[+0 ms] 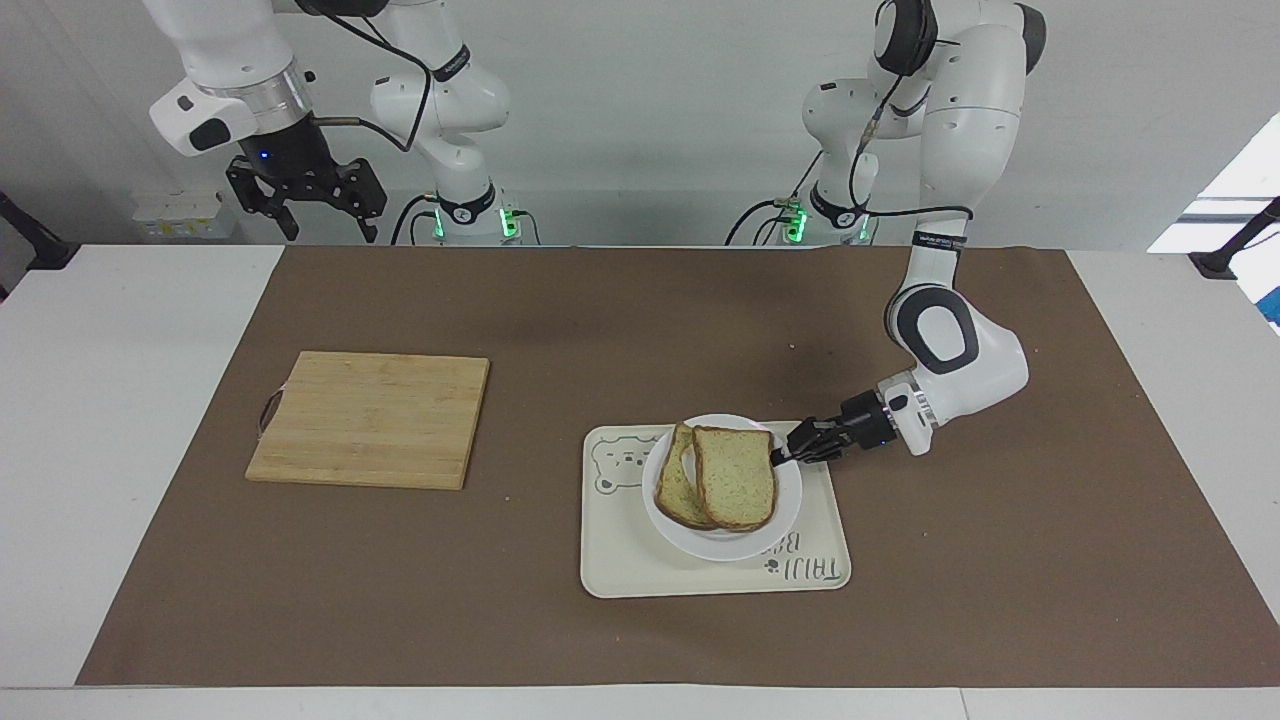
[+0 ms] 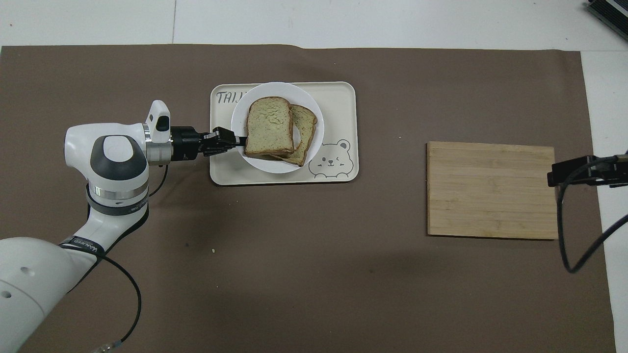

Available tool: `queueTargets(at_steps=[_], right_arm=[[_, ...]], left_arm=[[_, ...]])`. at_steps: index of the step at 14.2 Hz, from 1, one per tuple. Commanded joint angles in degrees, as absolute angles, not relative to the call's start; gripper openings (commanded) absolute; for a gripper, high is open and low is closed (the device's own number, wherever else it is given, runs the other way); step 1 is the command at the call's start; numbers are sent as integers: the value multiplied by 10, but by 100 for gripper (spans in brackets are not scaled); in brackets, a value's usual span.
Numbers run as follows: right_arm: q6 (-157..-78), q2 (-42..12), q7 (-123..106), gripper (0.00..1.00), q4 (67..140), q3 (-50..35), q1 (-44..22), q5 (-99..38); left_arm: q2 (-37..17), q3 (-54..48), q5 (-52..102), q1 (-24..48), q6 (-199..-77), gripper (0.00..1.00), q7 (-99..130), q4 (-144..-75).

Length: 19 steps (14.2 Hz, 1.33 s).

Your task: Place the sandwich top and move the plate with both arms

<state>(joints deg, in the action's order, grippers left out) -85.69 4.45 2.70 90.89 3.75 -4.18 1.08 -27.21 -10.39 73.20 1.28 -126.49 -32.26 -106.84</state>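
The small white plate (image 1: 790, 505) (image 2: 238, 117) is over the middle of the cream bear tray (image 1: 640, 570) (image 2: 338, 98); I cannot tell whether it rests on it. The sandwich top (image 1: 735, 478) (image 2: 269, 126), a pale speckled slice, lies on the plate across a lower slice (image 1: 673, 482) (image 2: 305, 128). My left gripper (image 1: 783, 455) (image 2: 239, 142) is shut on the plate's rim at the left arm's end. My right gripper (image 1: 318, 225) is open and empty, raised high above the table's edge at the right arm's end.
A bamboo cutting board (image 1: 370, 418) (image 2: 490, 189) lies toward the right arm's end of the brown mat. The right arm's hand and cable (image 2: 584, 171) show beside the board. A few crumbs lie on the mat.
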Motion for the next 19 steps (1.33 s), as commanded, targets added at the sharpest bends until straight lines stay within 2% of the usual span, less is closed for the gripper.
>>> queueTargets(at_steps=[1,8,11,17,19], right_arm=[[-861,43,11,100,906,36,-37,4],[-861,43,11,100,907,36,-37,4],[-861,43,11,100,906,36,-37,4],[-861,43,11,100,906,36,-37,4],[-861,43,11,100,906,36,-37,4]], left_arm=[[-302,-113,725,13,-1279,0,-315,-1034],[-301,-113,727,33,-1303,0,-310,-1041],[-299,-113,725,30,-1296,45,-304,-1042],[-285,-108,676,25,-1291,53,-304,-1040],[-270,-106,653,27,-1295,52,-303,-1042]])
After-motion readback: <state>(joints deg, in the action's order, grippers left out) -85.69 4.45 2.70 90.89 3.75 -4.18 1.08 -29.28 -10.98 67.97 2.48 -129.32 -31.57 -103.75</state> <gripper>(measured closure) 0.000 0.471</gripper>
